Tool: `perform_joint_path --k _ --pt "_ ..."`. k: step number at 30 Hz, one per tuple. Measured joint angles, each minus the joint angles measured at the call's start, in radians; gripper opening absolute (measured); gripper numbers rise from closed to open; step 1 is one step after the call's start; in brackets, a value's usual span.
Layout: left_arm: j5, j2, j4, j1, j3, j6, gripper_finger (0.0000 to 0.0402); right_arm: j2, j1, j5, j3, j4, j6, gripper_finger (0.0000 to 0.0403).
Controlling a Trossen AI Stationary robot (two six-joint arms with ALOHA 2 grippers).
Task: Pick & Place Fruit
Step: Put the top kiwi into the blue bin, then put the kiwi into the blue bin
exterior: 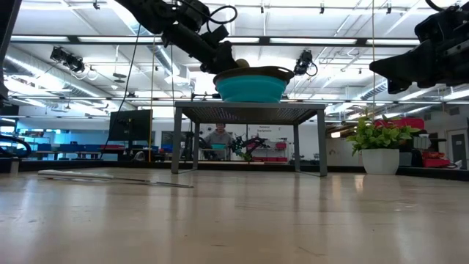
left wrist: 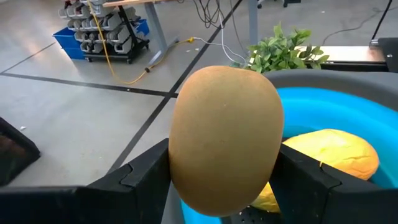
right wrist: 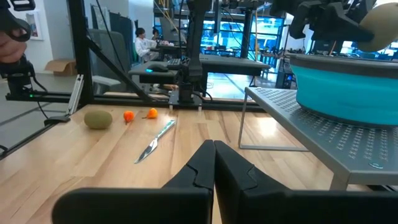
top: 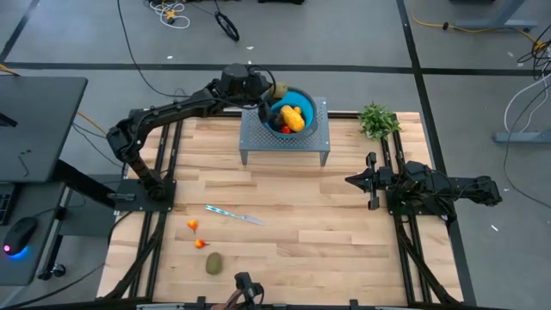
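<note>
The left tool grips a brown-green kiwi between its fingers, holding it at the rim of the blue bowl, which sits on a grey perforated stand and holds a yellow-orange fruit with a small red piece just beside it. The right tool hangs closed and empty above the desk, near the leafy plant. On the desk's near side lie a second kiwi, two tiny orange fruits and a slim silvery knife.

brown kiwi held over bowl, second kiwi on table
</note>
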Motion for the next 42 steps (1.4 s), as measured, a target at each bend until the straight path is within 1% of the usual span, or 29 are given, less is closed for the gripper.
perform_joint_path --k 21,26,33,42 --pt "0.003 0.000 0.001 0.000 0.000 0.003 0.0244 0.000 0.000 0.000 0.000 0.000 0.000 0.0007" --pt "0.052 0.000 0.001 0.000 0.000 0.014 0.0258 0.000 0.000 0.000 0.000 0.000 0.000 0.0007" --pt "0.049 0.000 0.002 0.000 0.000 0.013 0.0281 0.000 0.000 0.000 0.000 0.000 0.000 0.0007" --pt "0.049 -0.001 0.002 0.000 0.000 0.002 0.0285 0.000 0.000 0.000 0.000 0.000 0.000 0.0007"
